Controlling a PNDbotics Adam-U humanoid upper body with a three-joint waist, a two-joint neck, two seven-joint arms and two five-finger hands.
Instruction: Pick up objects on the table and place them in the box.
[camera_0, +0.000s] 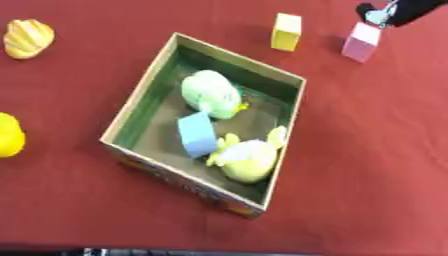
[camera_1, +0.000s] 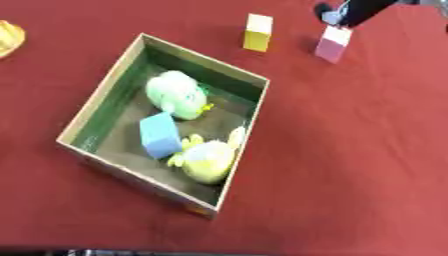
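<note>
Cardboard box (camera_0: 140, 97) is seen holding a blue block (camera_0: 198, 134) and two plush toys | pink block (camera_0: 360, 42) is set directly beneath right hand (camera_0: 378, 14), finger opening cannot be told | yellow block (camera_0: 286, 32) is placed left of fingers

Left eye view: looks steeply down from the head onto the red surface (camera_0: 367, 150), the box (camera_0: 140, 100) near centre and askew.
Right eye view: same downward look, scene shifted left, the box (camera_1: 101, 105) nearer the left edge.
Shared: box, yellow block (camera_0: 286, 32), pink block (camera_0: 361, 42).
Left eye only: yellow thing (camera_0: 9, 136) at the left edge.
</note>
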